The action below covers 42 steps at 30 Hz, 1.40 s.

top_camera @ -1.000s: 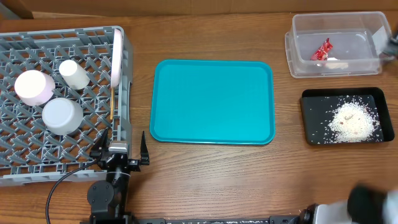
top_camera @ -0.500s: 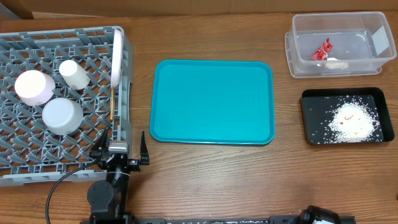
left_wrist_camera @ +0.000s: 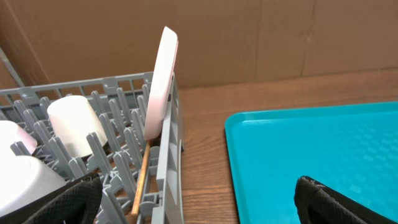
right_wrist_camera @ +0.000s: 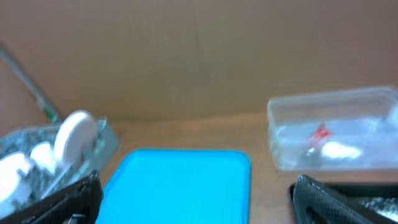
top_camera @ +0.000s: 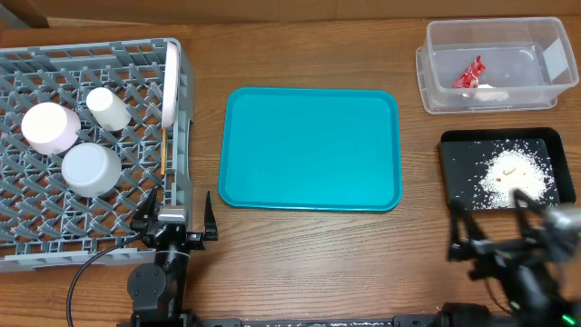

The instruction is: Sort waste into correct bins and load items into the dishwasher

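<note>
You have the dish rack (top_camera: 91,47) at left, holding the farther bowl (top_camera: 50,127), nearer bowl (top_camera: 91,169), cup (top_camera: 107,107), chopsticks (top_camera: 162,150), and the plate (top_camera: 171,84) upright at its right wall. The serving tray (top_camera: 310,148) lies in the middle. At right, the tub (top_camera: 495,100) holds the wrapper (top_camera: 469,74); nearer you, the shallow tray (top_camera: 454,145) holds crumbs (top_camera: 517,177)

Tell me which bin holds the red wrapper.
The clear plastic tub, at the back right; the black tray in front of it holds only pale crumbs.

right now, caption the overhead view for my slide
Dishes in the grey rack, red wrapper in the clear tub, crumbs in the black tray, left gripper and right gripper open.
</note>
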{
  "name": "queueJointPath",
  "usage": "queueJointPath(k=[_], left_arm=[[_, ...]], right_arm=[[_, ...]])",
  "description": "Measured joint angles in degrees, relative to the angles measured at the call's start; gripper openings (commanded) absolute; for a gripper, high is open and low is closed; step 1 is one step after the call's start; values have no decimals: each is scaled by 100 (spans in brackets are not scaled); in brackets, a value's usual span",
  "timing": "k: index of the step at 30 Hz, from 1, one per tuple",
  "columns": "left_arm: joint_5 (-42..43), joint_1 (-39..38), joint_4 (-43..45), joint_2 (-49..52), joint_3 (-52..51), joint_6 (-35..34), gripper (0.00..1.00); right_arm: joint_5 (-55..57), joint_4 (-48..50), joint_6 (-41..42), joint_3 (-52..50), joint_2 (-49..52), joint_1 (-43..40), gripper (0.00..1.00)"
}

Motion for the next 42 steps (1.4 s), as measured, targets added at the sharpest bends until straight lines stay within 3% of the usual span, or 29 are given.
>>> queueJointPath(k=[5, 11, 23, 27, 42], left_arm=[[-2, 0, -4, 0, 0, 0, 100], [-2, 0, -4, 0, 0, 0, 100], [-2, 0, -4, 0, 0, 0, 100], [-2, 0, -2, 0, 0, 0, 100], [-2, 0, -2, 0, 0, 0, 100]], right_arm=[[-173, 1174, 7, -1792, -776, 317, 100], [-271, 2809, 0, -3252, -1499, 426, 100], [-90, 4776, -9, -4861, -1681, 444, 100], [212, 5001, -24, -5149, -1681, 450, 100], [1248, 4256, -673, -5193, -1685, 271, 100]])
